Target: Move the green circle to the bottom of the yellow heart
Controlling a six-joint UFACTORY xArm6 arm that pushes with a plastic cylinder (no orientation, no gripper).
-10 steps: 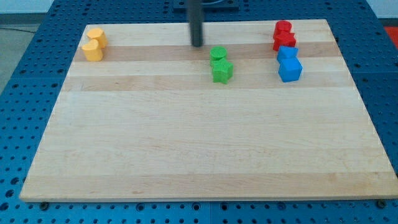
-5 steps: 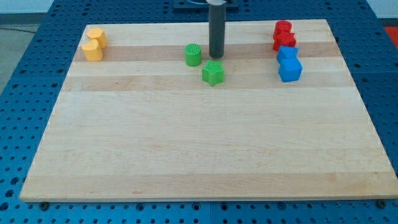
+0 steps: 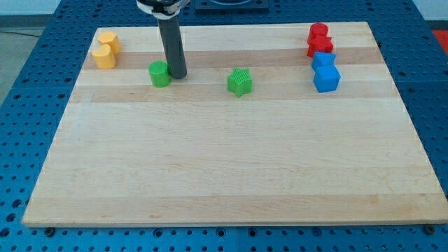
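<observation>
While my tip (image 3: 178, 75) touches the green circle (image 3: 159, 73) at its view-right | yellow heart (image 3: 104, 57) farther view-left, slightly higher | green star (image 3: 239, 82) view-right | no pincer, nothing grasped

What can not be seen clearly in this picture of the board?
- Camera view: the arm above the rod's mount is cut off by the view's top edge, so it is not visible.
- My tip stands at the right side of the green circle; whether they touch cannot be told.
- The two yellow blocks overlap, so which one is the heart is unclear.
- The red blocks and blue blocks also overlap; their shapes are uncertain.
</observation>
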